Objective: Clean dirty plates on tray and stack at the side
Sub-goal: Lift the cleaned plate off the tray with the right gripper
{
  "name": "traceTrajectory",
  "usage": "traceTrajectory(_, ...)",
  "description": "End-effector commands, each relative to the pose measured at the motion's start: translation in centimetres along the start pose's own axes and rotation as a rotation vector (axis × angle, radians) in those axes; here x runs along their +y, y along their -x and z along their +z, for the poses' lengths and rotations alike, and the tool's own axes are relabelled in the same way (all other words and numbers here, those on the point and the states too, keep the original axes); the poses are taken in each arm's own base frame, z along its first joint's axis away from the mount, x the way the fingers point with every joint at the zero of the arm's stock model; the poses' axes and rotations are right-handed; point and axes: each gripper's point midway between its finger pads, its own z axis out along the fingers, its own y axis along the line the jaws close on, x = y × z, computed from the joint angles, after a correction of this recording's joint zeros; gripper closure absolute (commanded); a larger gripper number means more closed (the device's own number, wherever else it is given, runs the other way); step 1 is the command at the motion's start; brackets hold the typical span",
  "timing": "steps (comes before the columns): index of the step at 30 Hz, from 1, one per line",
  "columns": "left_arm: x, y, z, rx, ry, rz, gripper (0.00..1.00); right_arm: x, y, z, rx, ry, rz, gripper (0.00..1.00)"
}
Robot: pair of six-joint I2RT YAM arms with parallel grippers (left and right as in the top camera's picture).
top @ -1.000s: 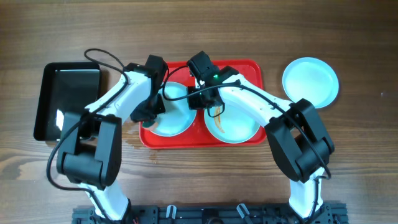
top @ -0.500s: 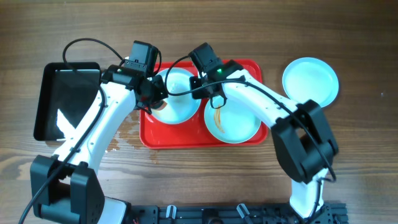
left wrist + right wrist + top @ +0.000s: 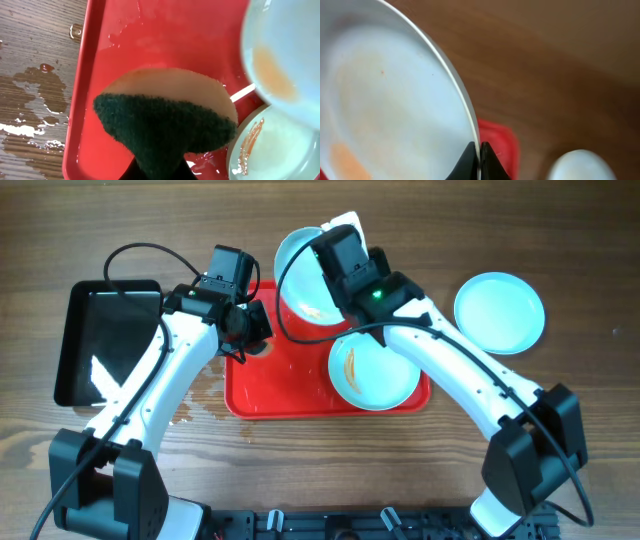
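Over wooden table (image 3: 590, 430), right claw (image 3: 479, 152) has lifted plate (image 3: 298, 280).

A brown wood-grain table (image 3: 590, 240) fills the view. On it wet patches (image 3: 35, 95) glisten under soft, even light.

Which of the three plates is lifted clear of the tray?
The raised plate over the tray's far edge, its rim pinched in the right fingers. The streaked plate lies in the tray; the clean plate lies on the table to its right.

Bare tray (image 3: 285, 385) beside streaked plate (image 3: 385, 380)
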Motion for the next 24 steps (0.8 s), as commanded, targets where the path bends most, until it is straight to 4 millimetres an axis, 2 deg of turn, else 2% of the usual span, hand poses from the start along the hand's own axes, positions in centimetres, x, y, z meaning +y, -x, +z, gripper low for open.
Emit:
traceTrajectory(1,-0.1,0.2,-0.2,-0.003,-0.012,-0.02,0.96,-2.6,2.8,-3.1,-0.09,-0.254,-0.138,0.96)
traceTrajectory(4,0.0,0.3,-0.2,-0.007,-0.006,-0.021,0.96,-3.2,4.2,-4.7,-0.134,-0.37,-0.175,0.96)
traceTrajectory(7,0.1,0.4,-0.2,-0.011,0.0,-0.021,0.96,-2.9,5.2,-6.0,-0.16,-0.42,-0.251,0.96)
traceTrajectory(11,0.1,0.4,-0.2,-0.01,0.0,-0.02,0.96,-3.3,5.6,-6.8,-0.162,-0.48,-0.277,0.96)
traceTrajectory(24,0.1,0.4,-0.2,-0.011,-0.001,-0.021,0.96,-3.7,5.6,-7.1,-0.144,-0.512,-0.331,0.96)
